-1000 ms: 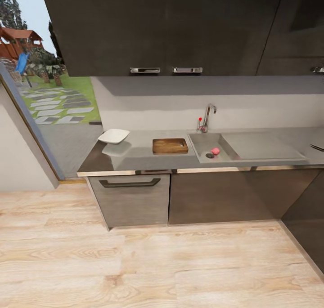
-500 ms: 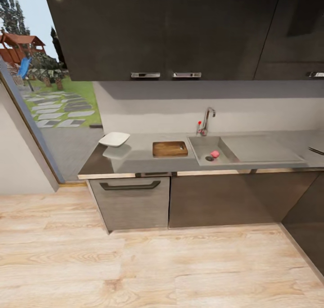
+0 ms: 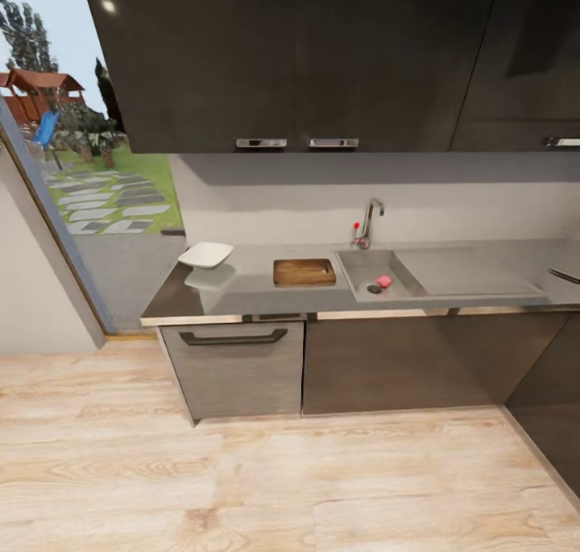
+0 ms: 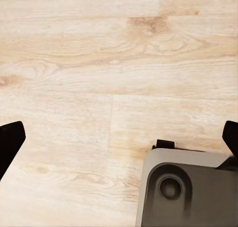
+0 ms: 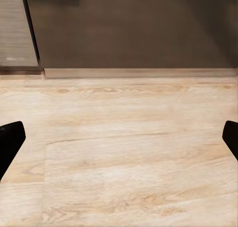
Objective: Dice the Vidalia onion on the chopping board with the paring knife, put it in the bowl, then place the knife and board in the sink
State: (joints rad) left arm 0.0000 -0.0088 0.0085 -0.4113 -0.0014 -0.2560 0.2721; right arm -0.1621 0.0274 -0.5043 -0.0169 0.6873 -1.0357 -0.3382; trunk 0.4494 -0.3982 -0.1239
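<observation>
The pinkish Vidalia onion (image 3: 383, 281) lies in the steel sink (image 3: 360, 262) beside the drain, under the chrome tap (image 3: 370, 220). Left of the sink, the brown chopping board (image 3: 304, 272) lies flat on the dark grey countertop (image 3: 258, 291). The white bowl (image 3: 205, 255) stands at the counter's left end. A slim dark item (image 3: 564, 275) at the counter's right edge looks like the paring knife, too small to be sure. My left gripper (image 4: 119, 142) and right gripper (image 5: 119, 137) both hang open over the wooden floor, nothing between their fingers.
Light wooden floor (image 3: 290, 479) stretches between me and the dark cabinet fronts (image 3: 403, 363). Black wall cabinets (image 3: 322, 52) hang above the counter. A glass door (image 3: 80, 173) to a garden is at the left. A grey part of my base (image 4: 188, 192) shows by the left gripper.
The head view has shifted: the counter sits a little lower and smaller in the picture, so the camera moved. The onion, board and bowl keep their places.
</observation>
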